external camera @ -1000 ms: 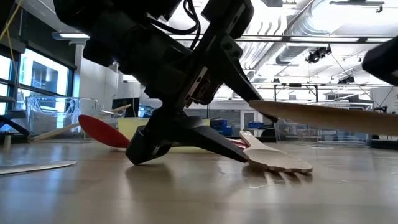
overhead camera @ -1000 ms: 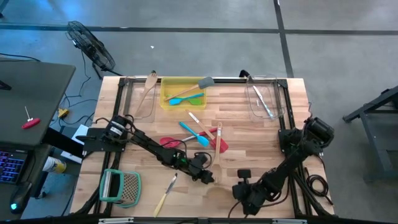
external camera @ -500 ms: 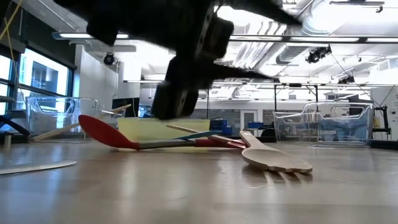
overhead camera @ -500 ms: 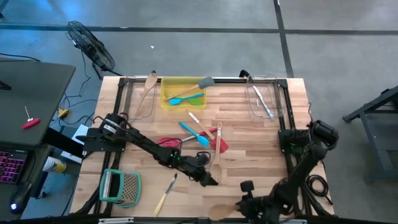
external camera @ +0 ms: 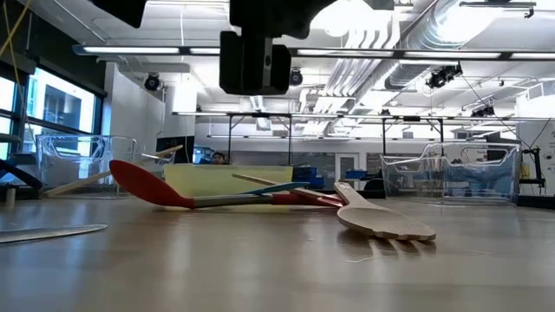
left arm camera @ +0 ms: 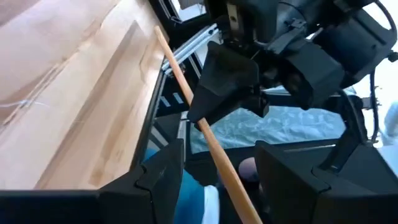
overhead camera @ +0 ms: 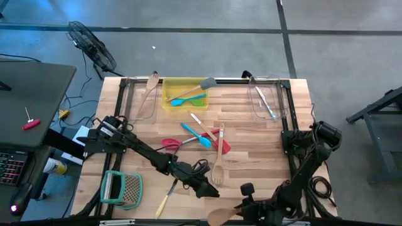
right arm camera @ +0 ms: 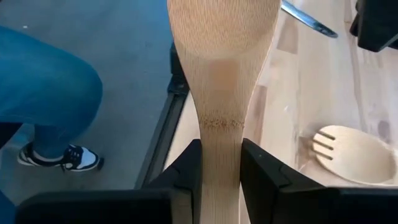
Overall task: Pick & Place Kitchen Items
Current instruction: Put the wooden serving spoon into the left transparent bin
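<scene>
Since earlier, our right gripper (right arm camera: 219,168) swung toward the worktop's (overhead camera: 264,138) near edge | jaws clamp wooden spoon (right arm camera: 219,74) | left gripper (overhead camera: 210,190) apparently open, empty | next: pass to left gripper.

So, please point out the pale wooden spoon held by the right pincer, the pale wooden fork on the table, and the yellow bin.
pale wooden spoon (right arm camera: 219,68): right wrist view, neck below bowl.
pale wooden fork (external camera: 386,224): low view, head.
yellow bin (overhead camera: 168,100): high view, front-left rim.
</scene>
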`<state>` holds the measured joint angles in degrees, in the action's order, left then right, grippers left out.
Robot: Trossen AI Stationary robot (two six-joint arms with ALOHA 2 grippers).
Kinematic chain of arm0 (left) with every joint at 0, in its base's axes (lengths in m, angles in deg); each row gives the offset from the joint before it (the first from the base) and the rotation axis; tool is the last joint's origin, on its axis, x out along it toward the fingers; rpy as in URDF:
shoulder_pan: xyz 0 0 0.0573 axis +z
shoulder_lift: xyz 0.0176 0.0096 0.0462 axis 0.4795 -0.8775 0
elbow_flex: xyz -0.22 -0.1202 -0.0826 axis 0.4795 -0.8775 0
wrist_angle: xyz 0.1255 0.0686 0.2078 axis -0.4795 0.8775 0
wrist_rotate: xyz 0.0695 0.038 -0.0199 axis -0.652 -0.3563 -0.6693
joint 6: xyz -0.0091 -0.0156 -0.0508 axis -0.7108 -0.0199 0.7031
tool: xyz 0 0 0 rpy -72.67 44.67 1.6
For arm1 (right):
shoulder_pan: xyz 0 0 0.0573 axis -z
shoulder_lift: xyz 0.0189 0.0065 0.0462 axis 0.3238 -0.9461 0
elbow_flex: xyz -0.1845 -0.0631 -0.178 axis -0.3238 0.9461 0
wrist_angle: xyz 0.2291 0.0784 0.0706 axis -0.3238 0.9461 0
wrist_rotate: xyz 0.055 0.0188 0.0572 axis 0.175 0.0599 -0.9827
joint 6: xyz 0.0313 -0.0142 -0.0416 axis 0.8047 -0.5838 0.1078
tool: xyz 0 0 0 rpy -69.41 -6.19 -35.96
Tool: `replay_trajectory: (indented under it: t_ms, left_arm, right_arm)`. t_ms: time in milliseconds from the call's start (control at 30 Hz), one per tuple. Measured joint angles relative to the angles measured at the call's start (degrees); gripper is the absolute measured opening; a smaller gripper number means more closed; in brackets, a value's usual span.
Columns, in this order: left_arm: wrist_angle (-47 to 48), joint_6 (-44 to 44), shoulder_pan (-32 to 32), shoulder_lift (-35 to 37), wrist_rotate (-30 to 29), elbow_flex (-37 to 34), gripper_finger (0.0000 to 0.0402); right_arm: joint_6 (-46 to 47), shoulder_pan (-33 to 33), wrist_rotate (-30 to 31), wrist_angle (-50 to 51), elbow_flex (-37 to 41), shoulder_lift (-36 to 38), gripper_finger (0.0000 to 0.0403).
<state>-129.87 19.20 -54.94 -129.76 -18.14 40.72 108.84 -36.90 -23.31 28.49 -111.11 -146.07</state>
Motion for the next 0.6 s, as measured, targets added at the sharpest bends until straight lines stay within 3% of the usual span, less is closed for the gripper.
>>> replay_trajectory:
  t_ms: [600]
  left_arm:
    - [-0.4, -9.0, -6.0, 0.0, -3.7, 0.0, 0.0193]
  right_arm:
    - [-0.5, 1.2, 0.7, 2.7, 0.0, 0.1, 0.0067]
